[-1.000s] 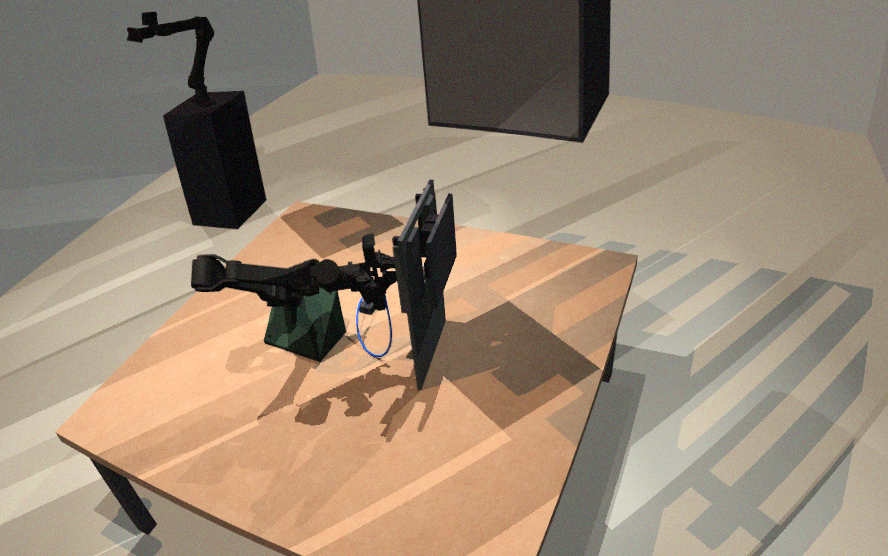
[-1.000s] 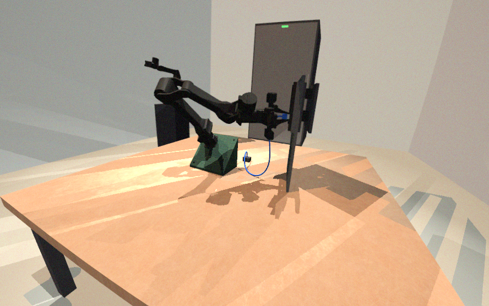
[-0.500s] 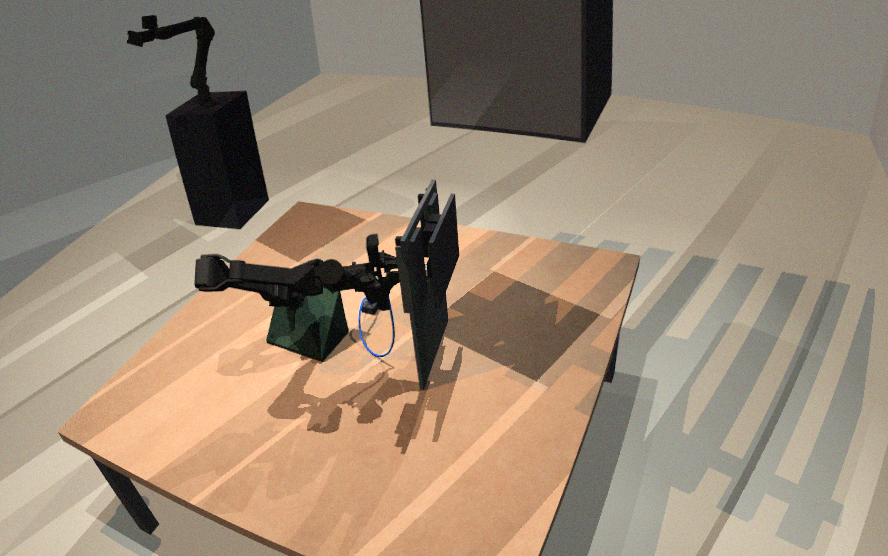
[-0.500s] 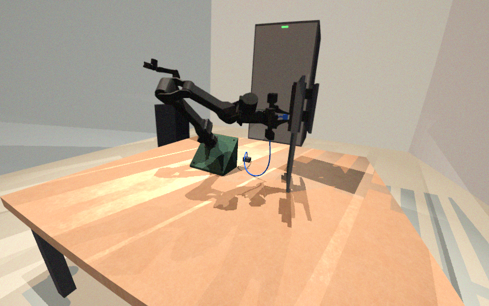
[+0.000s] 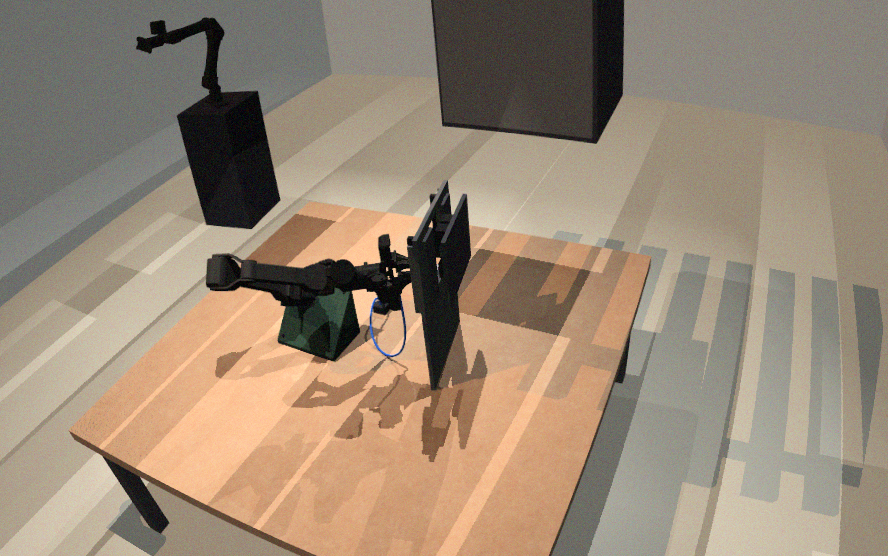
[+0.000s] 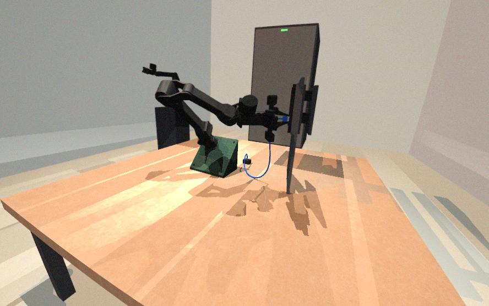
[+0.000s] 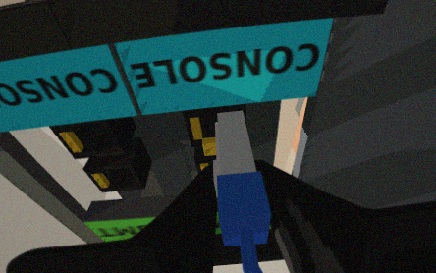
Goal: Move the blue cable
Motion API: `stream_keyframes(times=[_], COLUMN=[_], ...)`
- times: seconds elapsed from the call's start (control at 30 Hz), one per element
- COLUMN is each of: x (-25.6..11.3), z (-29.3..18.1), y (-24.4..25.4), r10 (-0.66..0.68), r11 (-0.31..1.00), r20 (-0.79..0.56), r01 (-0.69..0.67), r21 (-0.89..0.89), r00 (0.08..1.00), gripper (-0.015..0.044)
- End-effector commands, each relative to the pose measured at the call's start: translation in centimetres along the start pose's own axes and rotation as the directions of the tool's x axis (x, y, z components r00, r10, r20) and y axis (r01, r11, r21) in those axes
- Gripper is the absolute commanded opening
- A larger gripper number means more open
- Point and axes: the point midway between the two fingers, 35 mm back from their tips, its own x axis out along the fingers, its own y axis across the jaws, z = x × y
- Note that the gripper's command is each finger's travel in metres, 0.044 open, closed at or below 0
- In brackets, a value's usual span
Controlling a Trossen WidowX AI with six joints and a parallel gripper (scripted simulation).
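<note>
You see a wood-look tabletop (image 5: 498, 419) (image 6: 231, 252), smooth, matt; green mount (image 5: 321, 327) (image 6: 216, 156) looks satin; blue plug (image 6: 284, 118) (image 7: 244, 203) plastic-looking, matt; dark cabinet (image 5: 517, 72) (image 6: 284, 71) smooth

A lab-like room with a wooden table (image 5: 262, 419) (image 6: 201, 248) and robot arms (image 5: 281, 273) (image 6: 205, 102).

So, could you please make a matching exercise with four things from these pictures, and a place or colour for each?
1. blue cable plug
2. CONSOLE labels
3. wedge-shaped arm base
4. small light on the tall dark cabinet

A. teal
B. between the hand's fingers
C. bright green
D. dark green, on the table

Pairs: 1-B, 2-A, 3-D, 4-C
</note>
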Motion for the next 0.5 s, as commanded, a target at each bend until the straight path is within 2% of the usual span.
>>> stream_keyframes(times=[0.0,0.47], x=[0.15,0.12], z=[0.2,0.32], y=[0.29,0.48], r10=[0.008,0.009], r11=[1.0,1.0], r20=[0.0,-0.001], r01=[-0.008,-0.009], r21=[-0.002,-0.003], r00=[1.0,1.0], gripper=[0.0,0.0])
